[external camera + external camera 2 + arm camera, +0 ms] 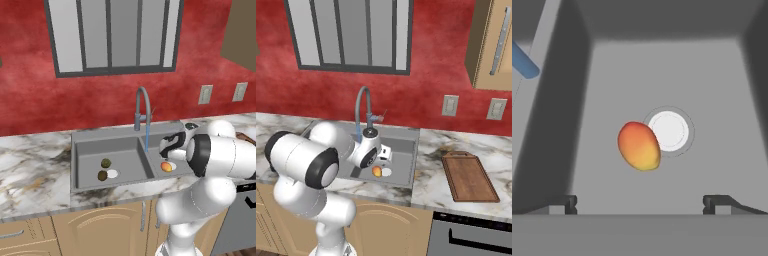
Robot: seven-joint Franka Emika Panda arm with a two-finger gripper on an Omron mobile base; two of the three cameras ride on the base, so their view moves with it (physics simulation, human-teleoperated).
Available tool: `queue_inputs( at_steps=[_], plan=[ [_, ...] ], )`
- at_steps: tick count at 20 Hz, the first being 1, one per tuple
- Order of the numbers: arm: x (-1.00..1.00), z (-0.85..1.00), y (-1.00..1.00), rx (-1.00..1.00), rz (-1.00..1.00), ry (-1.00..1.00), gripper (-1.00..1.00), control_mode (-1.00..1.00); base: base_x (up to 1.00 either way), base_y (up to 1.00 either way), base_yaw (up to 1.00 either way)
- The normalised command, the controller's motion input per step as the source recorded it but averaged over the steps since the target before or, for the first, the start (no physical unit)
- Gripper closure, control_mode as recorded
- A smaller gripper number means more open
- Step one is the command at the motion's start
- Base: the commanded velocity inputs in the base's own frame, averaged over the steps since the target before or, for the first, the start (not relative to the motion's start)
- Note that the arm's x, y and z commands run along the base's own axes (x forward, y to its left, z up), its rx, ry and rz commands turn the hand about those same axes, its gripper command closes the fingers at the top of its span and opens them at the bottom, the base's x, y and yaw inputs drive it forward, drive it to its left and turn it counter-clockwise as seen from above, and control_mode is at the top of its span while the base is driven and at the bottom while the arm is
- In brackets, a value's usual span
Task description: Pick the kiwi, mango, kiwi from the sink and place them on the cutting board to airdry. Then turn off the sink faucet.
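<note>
The orange-yellow mango (639, 146) lies on the floor of the sink's right basin, touching the white drain disc (668, 131); the base views show this mango (166, 167) (376, 171) too. My gripper (640, 204) hangs open above it, nothing between the fingertips (562, 202). From the base cameras the gripper (170, 146) (384, 153) hovers over that basin. Two kiwis, one olive-green (105, 163) and one brown (102, 175), rest in the left basin of the grey sink (80, 142). The faucet (142, 107) (362, 106) pours a blue stream (147, 139). The cutting board (470, 176) lies on the counter to the right.
The basin walls (572, 100) stand close on both sides of the mango. The blue water stream (524, 65) falls just left of the hand. Marble counter (35, 165) surrounds the sink. Wall outlets (449, 105) and a dark oven top (471, 220) lie to the right.
</note>
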Motion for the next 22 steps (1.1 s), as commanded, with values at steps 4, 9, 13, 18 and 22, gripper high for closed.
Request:
queue_inputs(
  at_steps=[4,9,13,18,22],
  plan=[
    [0.07,-0.18,0.00,0.00,0.00,0.01,-1.00,-1.00,0.00,0.00,0.00],
    [0.05,-0.19,0.00,0.00,0.00,0.00,-1.00,-1.00,0.00,0.00,0.00],
    [0.06,-0.16,0.00,0.00,0.00,0.00,-1.00,-1.00,0.00,0.00,0.00],
    [0.05,-0.09,0.00,0.00,0.00,0.00,-1.00,-1.00,0.00,0.00,0.00],
    [0.03,-0.08,0.00,0.00,0.00,0.00,-1.00,-1.00,0.00,0.00,0.00]
  ],
)
